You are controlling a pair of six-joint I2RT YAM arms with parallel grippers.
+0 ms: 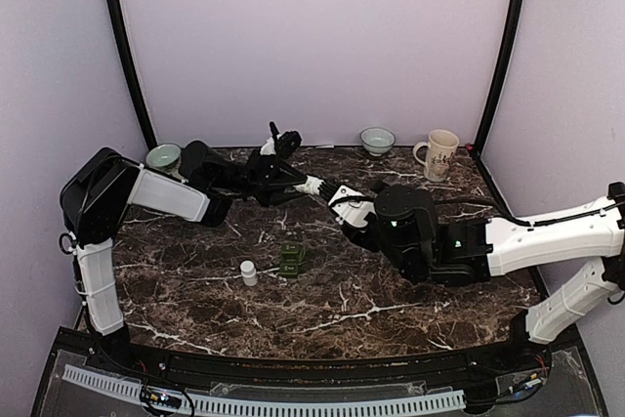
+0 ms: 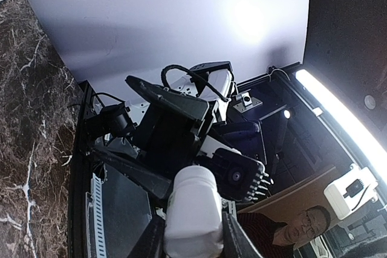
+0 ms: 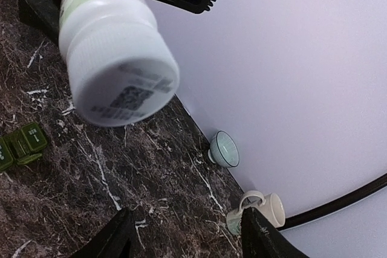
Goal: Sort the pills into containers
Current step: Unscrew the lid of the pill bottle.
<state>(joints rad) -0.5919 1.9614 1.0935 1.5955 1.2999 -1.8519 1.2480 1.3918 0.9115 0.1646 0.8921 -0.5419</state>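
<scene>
Nearest the arm bases, around the middle of the desk point(image 1: 195, 310), a small bottle point(image 1: 249, 272) stands upright. Just beside it, on its right, lies the green box point(image 1: 292, 258), flat on the desk, with nothing touching it. From the right wrist view its lids look shut, though only its end shows there. It probably sits in the middle so that either arm can reach it once pills are loose.

Beyond the box, the two arms meet in the air above the desk. The left hand point(image 1: 301, 182) pinches a larger white bottle point(image 3: 115, 58) around its labelled body. It holds the bottle on its side, with the ribbed cap pointing straight at the other arm. That looks like a deliberate presentation: one arm steadies the body so the other can work the cap. The right hand point(image 3: 187, 225) is spread wide and pinching nothing. Its two fingers sit near the cap but point past it, with the cap off to their left. The cap is on and no pills are visible anywhere, so the sorting itself has not begun.

Along the far edge of the desk, well clear of the work, are a pale bowl point(image 1: 164, 155) at the left, a second bowl point(image 1: 377, 140) near the middle, and a mug point(image 1: 438, 154) to its right.
</scene>
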